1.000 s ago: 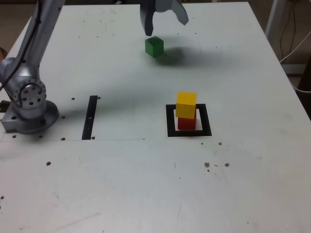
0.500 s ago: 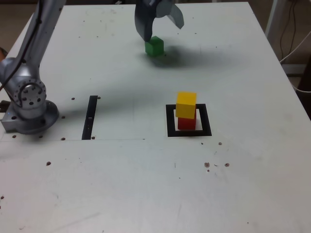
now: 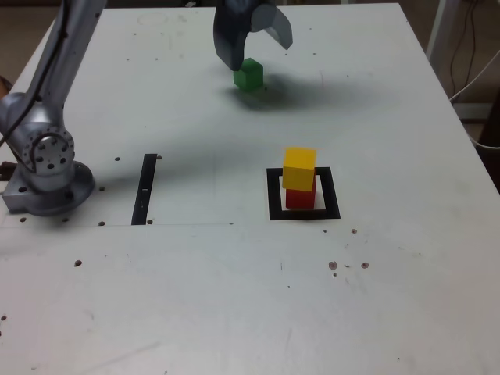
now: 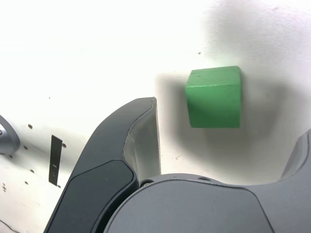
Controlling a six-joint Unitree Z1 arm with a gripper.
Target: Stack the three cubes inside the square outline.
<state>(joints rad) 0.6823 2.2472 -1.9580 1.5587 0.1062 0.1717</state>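
Observation:
The green cube (image 3: pixel 249 76) rests on the table near its far edge. My gripper (image 3: pixel 255 48) is open and low over it, its fingers still above the cube, not touching it as far as I can see. In the wrist view the green cube (image 4: pixel 214 97) lies in the gap beside one dark finger (image 4: pixel 131 145). The yellow cube (image 3: pixel 299 168) sits on top of the red cube (image 3: pixel 300 198), and both stand inside the black square outline (image 3: pixel 273 195) in the middle of the table.
The arm's grey base (image 3: pixel 43 168) stands at the exterior view's left. A straight black strip (image 3: pixel 145 187) lies between the base and the square outline. The white table (image 3: pixel 234 297) is speckled with small dark marks.
My gripper has come down and shifted slightly to the exterior view's left, so its open fingers are now closer above the green cube. The cubes have not moved.

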